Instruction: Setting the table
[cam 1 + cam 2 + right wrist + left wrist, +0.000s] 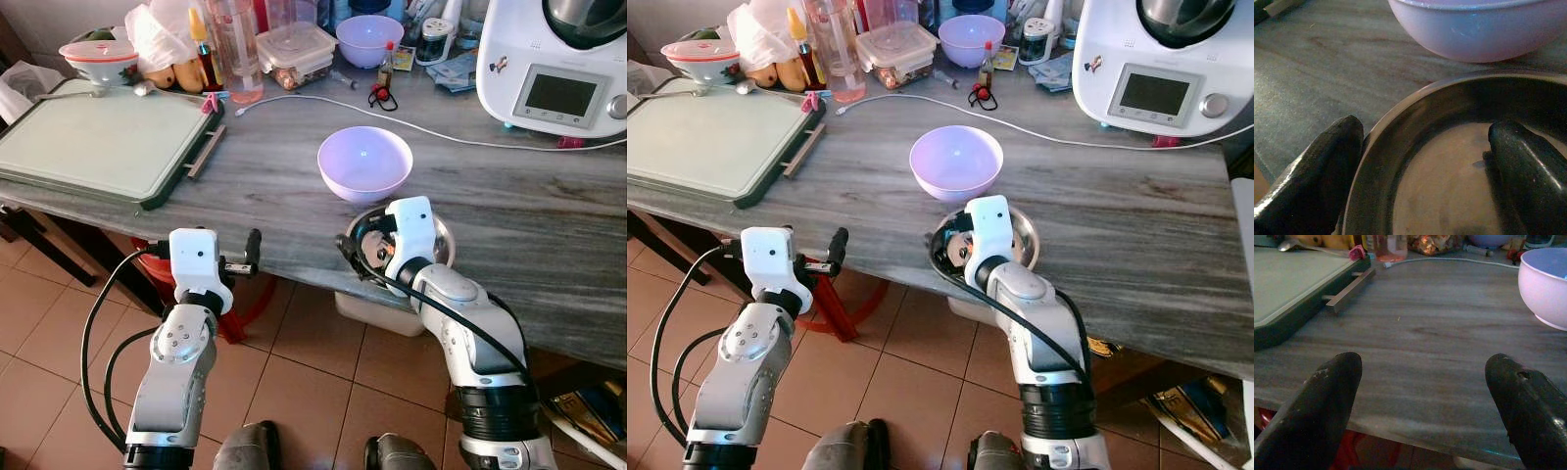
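Here the right gripper point(1422, 171) is spread astride the rim of the steel bowl point(1024, 233), 1 finger inside, 1 outside. It should be closed squarely on the rim before any lift, since thin metal may slip or tip. The steel bowl, shallow and dull-shining, sits at the table point(245, 176) edge, just beside the lilac bowl point(364, 162). The left gripper point(1422, 396) is spread, off the edge.

metal bowl point(439, 238) at table point(549, 245) edge | plastic bowl point(364, 162) just behind | tray point(98, 137) far left
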{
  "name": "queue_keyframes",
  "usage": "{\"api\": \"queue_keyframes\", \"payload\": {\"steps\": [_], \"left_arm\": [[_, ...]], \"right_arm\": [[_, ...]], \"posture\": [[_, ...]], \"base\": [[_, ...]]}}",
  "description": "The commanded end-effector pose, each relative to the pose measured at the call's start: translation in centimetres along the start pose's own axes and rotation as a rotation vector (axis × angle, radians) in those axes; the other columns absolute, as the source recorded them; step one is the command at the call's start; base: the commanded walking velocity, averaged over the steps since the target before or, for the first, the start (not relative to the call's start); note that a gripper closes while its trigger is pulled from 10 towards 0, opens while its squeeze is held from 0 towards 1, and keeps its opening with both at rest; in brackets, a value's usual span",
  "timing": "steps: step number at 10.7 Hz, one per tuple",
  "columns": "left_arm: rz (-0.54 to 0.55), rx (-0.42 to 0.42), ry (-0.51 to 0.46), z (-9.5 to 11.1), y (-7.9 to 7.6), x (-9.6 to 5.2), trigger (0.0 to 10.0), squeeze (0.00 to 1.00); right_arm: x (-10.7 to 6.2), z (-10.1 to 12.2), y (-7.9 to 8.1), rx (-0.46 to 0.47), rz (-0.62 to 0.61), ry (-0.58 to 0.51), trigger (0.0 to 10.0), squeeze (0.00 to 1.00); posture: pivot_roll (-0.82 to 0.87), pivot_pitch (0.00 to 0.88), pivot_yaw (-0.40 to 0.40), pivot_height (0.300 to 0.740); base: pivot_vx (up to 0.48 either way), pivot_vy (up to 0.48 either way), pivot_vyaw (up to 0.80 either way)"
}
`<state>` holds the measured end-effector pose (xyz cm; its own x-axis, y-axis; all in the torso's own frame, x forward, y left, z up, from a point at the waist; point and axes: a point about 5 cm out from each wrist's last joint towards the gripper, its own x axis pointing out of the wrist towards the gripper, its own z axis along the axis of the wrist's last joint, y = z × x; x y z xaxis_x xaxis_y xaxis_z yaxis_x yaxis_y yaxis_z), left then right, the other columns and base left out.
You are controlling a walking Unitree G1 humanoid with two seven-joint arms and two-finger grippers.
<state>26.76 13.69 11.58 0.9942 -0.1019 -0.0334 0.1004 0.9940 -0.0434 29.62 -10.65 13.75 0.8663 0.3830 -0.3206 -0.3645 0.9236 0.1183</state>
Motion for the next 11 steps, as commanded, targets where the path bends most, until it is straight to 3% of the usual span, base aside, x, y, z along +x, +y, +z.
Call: {"api": "queue_keyframes", "payload": {"steps": [1,5,11], "left_arm": [[0.017,0.008,0.006,-0.1,0.3,0.1,10.0,0.00],[0.031,0.001,-0.002,-0.1,0.4,0.0,10.0,0.00],[0.024,-0.005,0.002,-0.1,0.3,-0.1,10.0,0.00]], "right_arm": [[-0.1,1.0,0.3,-0.014,0.012,-0.044,10.0,1.00],[-0.5,2.6,0.4,-0.075,0.003,-0.160,10.0,0.93],[-1.5,0.3,-1.5,-0.095,-0.138,-0.049,10.0,0.93]], "posture": [[-0.02,0.129,0.063,0.740],[-0.01,0.126,0.063,0.740],[-0.02,0.136,0.062,0.740]], "base": [[0.000,0.000,0.00],[0.000,0.000,0.00],[0.000,0.000,0.00]]}}
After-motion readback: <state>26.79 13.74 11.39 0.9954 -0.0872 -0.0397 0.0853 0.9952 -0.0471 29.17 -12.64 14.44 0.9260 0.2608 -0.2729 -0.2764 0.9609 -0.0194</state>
